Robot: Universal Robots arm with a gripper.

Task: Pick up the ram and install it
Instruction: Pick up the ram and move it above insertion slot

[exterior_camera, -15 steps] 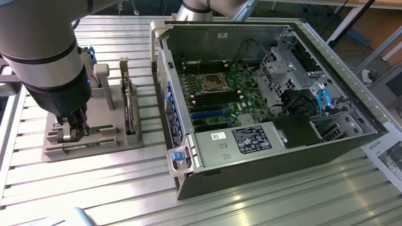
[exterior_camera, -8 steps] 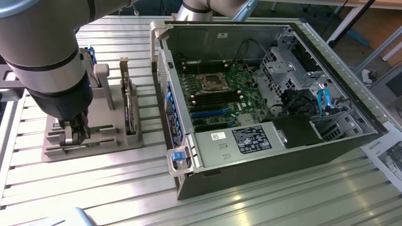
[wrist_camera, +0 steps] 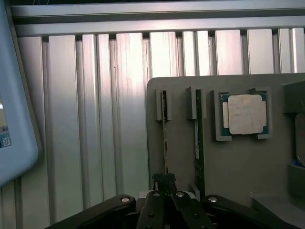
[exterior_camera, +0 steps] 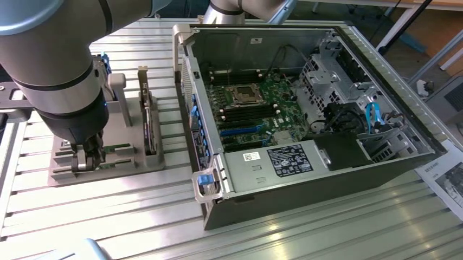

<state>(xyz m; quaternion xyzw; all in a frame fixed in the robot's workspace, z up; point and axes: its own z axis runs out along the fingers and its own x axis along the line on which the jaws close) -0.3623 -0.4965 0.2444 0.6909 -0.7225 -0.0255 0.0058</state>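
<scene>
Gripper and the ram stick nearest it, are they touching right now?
Not touching. The wrist view shows the gripper shut on nothing, just above the ram, the thin stick running straight out beyond its tips.

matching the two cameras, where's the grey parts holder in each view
exterior view: the grey parts holder sits on the ribbed table at the exterior view's left, beside the open computer case.
wrist view: its flat grey face lies beyond the gripper, carrying the square processor.
shared landmark: the gripper, shut just above the ram standing edge-up in the holder.
</scene>
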